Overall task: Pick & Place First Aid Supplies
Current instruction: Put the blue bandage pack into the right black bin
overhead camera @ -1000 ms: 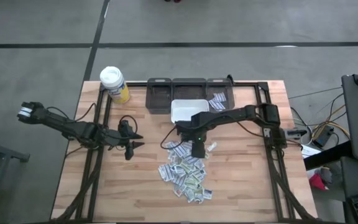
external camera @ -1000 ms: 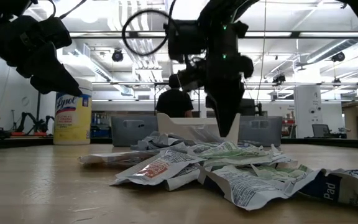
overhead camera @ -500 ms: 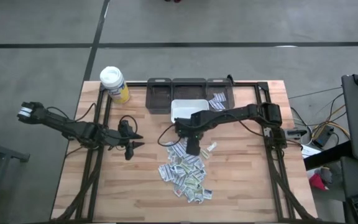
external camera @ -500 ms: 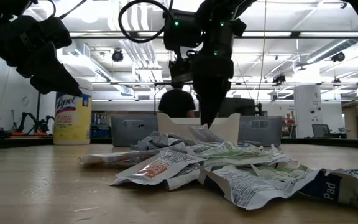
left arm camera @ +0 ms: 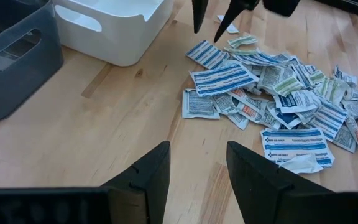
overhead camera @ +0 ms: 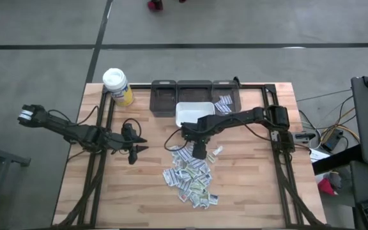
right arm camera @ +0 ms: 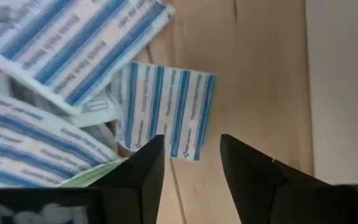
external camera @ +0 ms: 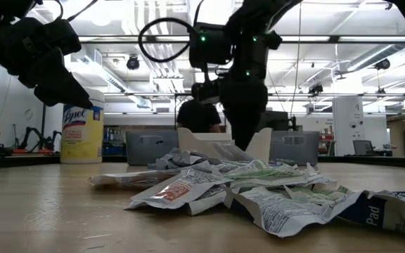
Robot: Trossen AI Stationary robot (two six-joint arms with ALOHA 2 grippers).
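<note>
Overhead, right gripper point(overhead camera: 199, 152) fingers point(right arm camera: 253, 177) parted above packets point(overhead camera: 190, 177) on the wooden table point(overhead camera: 145, 191), left gripper point(overhead camera: 137, 150) parted too

Robotics lab/workshop: open ceiling w/ strip lights point(external camera: 118, 40), bare concrete floor point(overhead camera: 43, 22), cabled wooden bench point(overhead camera: 145, 191).

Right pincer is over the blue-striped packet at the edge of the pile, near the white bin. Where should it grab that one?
Grip the blue-striped packet by its free edge over the bare wood, coming straight down. It lies flat, and its other side is tucked under neighbouring packets. The right pincer is open above it.
</note>
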